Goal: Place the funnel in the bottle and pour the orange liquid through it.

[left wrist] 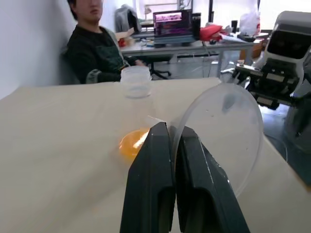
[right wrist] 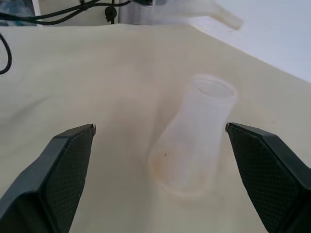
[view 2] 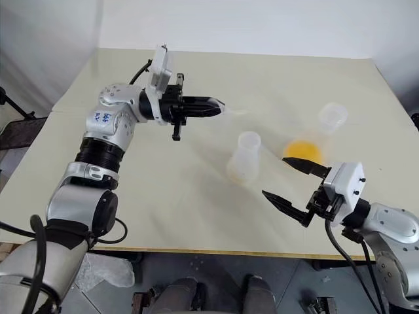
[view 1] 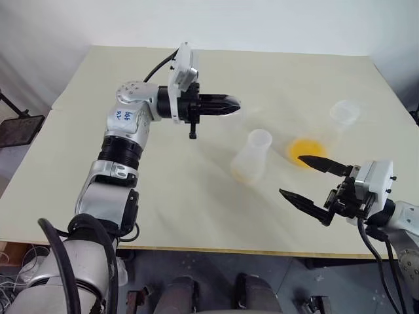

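Left gripper pinching funnel, right gripper wide, bottle empty, orange liquid in clear flask

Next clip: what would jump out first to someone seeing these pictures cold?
The bright orange liquid in the clear flask toward the table's right side draws the eye first. Next, the left gripper, held level above the table, is shut on the rim of the see-through funnel. The right gripper stands wide open beside the frosted bottle at mid-table.
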